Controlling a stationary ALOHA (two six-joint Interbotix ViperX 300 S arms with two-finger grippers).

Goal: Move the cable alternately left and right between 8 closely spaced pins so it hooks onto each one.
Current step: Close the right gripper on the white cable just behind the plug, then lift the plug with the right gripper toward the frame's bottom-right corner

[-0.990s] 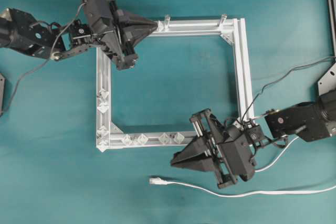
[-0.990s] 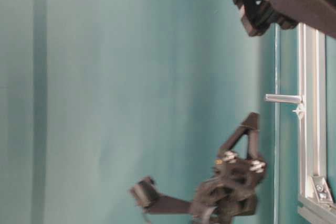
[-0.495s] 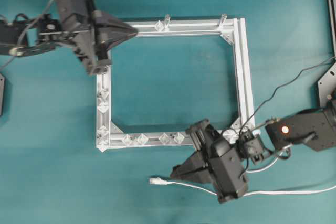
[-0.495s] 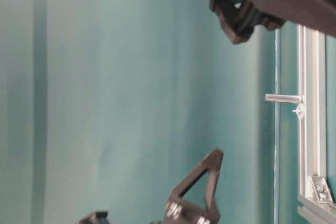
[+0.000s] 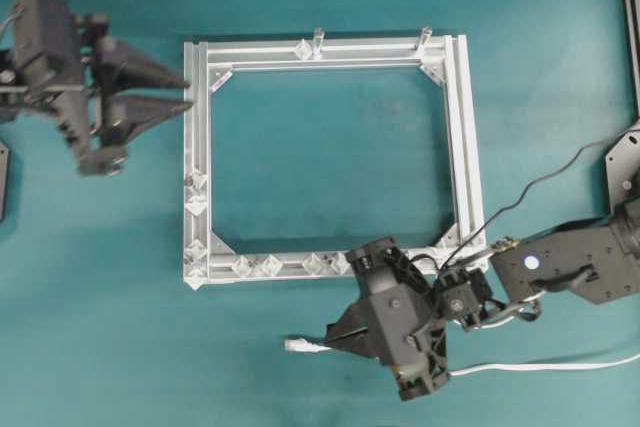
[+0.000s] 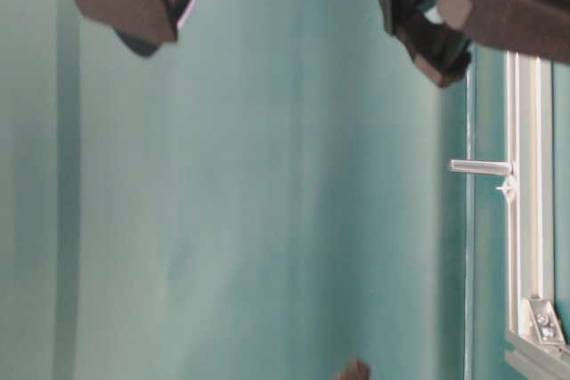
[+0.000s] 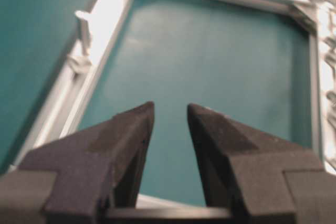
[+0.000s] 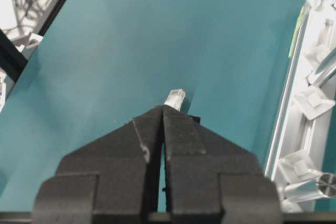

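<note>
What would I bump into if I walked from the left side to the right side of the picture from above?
Left gripper with open jaws → silver frame → grey wire → the right arm's dark body. The right gripper and cable lie below the frame, so their place in the order is unclear.

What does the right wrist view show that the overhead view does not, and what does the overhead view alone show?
Only the right wrist view shows the plug poking out just past the right gripper, whose jaws are shut, seen from close up. Only the overhead view shows the whole frame, the open left gripper to its left, and the cable trailing to the right. Both show the right gripper, the plug, some pins and a part of the frame.
</note>
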